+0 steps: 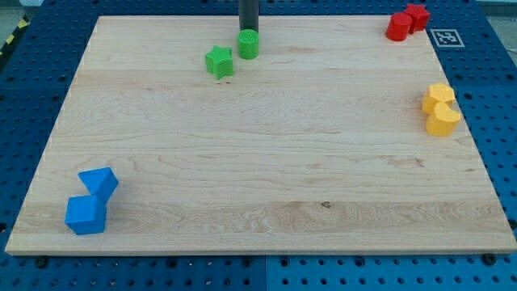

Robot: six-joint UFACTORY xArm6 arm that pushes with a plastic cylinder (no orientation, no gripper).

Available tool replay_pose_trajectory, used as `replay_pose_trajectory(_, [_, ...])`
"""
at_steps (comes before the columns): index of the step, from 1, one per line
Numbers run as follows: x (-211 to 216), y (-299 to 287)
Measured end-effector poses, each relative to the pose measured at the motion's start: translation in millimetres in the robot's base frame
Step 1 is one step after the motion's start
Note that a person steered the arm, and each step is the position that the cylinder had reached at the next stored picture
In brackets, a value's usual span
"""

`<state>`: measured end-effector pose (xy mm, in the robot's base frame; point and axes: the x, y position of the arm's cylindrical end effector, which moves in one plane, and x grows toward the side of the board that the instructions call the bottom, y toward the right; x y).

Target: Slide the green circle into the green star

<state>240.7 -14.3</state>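
Observation:
The green circle (248, 44) is a short cylinder near the view's top, left of centre. The green star (219, 61) lies just down and to the left of it, with a small gap between them. My tip (248, 30) comes down from the view's top edge and ends right behind the green circle, at its top side, touching or nearly touching it. The rod hides the board just above the circle.
Two red blocks (406, 22) sit together at the top right corner. Two yellow blocks (440, 109) sit at the right edge. Two blue blocks (91, 202) sit at the bottom left. A wooden board (266, 162) lies on a blue pegboard.

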Motion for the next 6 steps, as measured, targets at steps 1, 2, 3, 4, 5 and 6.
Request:
replay_pose_trajectory(1, [0.0, 20.7])
replay_pose_trajectory(2, [4.1, 28.6])
replay_pose_trajectory(3, [19.3, 24.3])
replay_pose_trajectory(4, [30.6, 16.4])
replay_pose_trajectory(5, [30.6, -12.7])
replay_pose_trajectory(6, [30.6, -21.8])
